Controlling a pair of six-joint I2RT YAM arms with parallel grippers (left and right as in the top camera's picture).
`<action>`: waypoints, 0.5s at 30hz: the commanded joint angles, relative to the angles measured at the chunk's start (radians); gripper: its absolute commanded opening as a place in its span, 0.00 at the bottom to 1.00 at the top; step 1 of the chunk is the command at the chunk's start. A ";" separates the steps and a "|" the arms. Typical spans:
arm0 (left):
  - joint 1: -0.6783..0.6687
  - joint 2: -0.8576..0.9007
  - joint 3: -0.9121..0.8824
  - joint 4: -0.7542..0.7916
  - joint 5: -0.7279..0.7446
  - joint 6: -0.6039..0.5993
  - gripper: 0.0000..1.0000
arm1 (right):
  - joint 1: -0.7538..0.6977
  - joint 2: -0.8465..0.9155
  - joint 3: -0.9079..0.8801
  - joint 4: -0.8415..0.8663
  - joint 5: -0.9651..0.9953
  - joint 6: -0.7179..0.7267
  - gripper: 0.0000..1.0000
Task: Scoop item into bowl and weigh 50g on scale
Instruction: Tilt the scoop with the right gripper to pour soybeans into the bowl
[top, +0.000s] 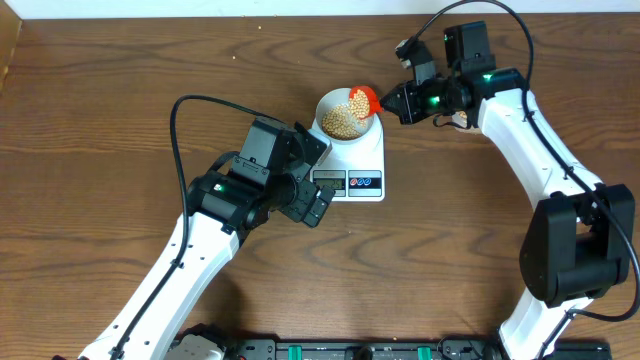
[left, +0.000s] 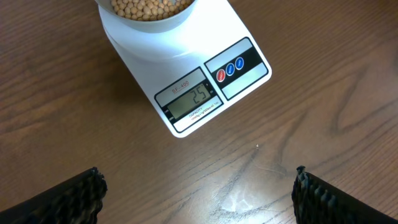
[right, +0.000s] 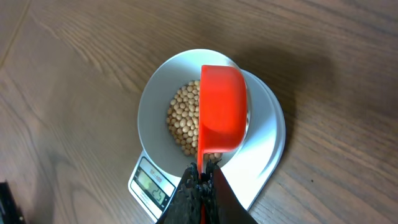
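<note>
The white scale (top: 366, 150) stands mid-table with the pale bowl (top: 330, 102) on it, part full of tan beans (top: 342, 120). Its display (left: 194, 99) reads 25. My right gripper (top: 388, 101) is shut on the handle of a red scoop (top: 364, 98), which is tipped over the bowl's right rim. In the right wrist view the scoop (right: 221, 112) shows its underside over the beans (right: 182, 121), with the gripper (right: 202, 175) clamped on its handle. My left gripper (left: 199, 190) is open and empty, over bare wood in front of the scale (left: 186, 50).
The right arm (top: 530, 120) reaches in from the right edge, with a black cable looping above it. The left arm (top: 230, 195) sits just left of the scale. The table's far edge (top: 200, 20) runs along the top.
</note>
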 joint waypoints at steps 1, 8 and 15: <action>0.005 0.002 0.002 0.000 0.005 0.017 0.98 | 0.026 -0.019 0.017 0.003 -0.007 -0.048 0.01; 0.005 0.002 0.002 0.000 0.005 0.017 0.98 | 0.031 -0.019 0.017 0.003 -0.008 -0.048 0.01; 0.005 0.002 0.002 0.000 0.005 0.017 0.98 | 0.031 -0.019 0.017 0.005 -0.008 -0.117 0.01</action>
